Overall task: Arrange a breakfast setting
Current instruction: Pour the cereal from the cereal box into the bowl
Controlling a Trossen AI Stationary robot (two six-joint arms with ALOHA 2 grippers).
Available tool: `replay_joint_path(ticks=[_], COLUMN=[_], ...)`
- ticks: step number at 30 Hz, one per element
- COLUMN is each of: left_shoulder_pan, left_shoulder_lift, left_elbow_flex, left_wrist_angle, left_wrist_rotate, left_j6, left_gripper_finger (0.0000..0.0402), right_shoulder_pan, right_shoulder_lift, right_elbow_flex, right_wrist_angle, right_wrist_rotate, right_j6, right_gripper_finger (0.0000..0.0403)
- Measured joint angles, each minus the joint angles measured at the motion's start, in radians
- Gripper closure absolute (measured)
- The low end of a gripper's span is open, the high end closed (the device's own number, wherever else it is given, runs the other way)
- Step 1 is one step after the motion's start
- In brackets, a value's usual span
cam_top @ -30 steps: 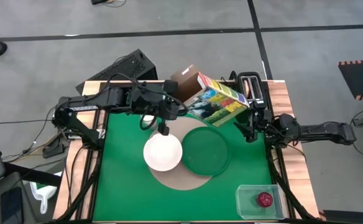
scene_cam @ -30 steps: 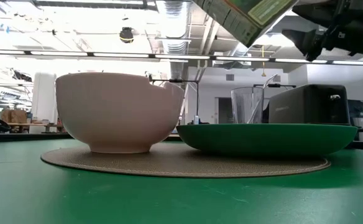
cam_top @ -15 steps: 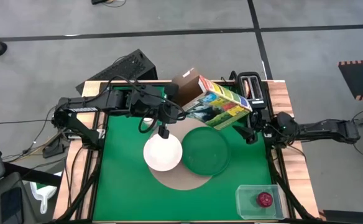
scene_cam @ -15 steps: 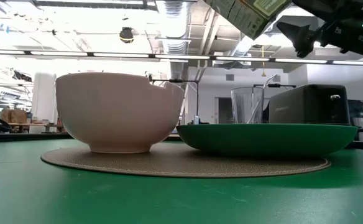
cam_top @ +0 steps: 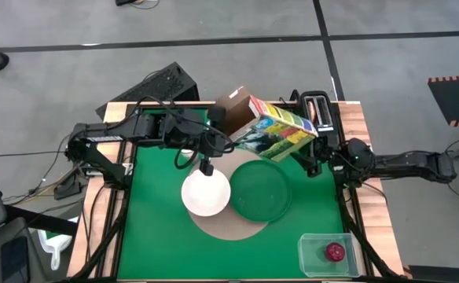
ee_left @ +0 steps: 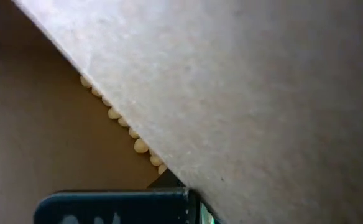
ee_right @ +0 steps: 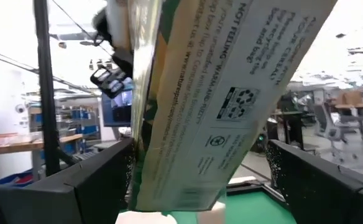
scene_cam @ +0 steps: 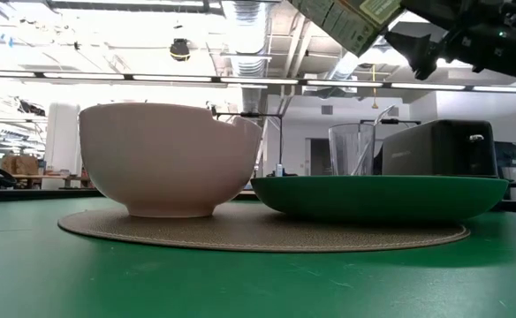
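Tilting above the round tan mat [cam_top: 231, 226], the yellow-green cereal box [cam_top: 275, 128] is clamped by the left gripper [cam_top: 223, 124]; the right gripper [cam_top: 312, 161] spreads wide at its three o'clock. White bowl [cam_top: 206, 192] and dark-green plate [cam_top: 260, 191] are placed; pouring and the red fruit [cam_top: 335, 251] remain.

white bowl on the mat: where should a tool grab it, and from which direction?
Take the white bowl by its rim, coming straight down from above. It stands upright and open-topped on the mat, and its curved wall gives little to hold from the side. Probably pick the rim on the side away from the green plate, which sits close beside it on the right.
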Motion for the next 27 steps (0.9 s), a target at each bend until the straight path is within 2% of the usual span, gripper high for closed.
replay_joint_path(ticks=[6,15,27], left_shoulder_pan=[-0.032,-0.04,-0.041], left_shoulder_lift=[0.0,0.0,0.0], left_elbow_flex=[0.0,0.0,0.0], left_wrist_angle=[0.0,0.003,0.033], left_wrist_rotate=[-0.043,-0.01,-0.015], left_j6=[0.024,0.036,0.03], left_gripper_finger=[0.0401,0.0401,0.0401], right_shoulder_pan=[-0.029,-0.029,-0.02], right_shoulder_lift=[0.0,0.011,0.199], right_elbow_flex=[0.0,0.007,0.138], right_wrist_angle=[0.008,0.081,0.134], right_wrist_rotate=[-0.004,-0.109,-0.224], right_j6=[0.027,0.042,0.023], right_gripper_finger=[0.0014,0.0014,0.0018])
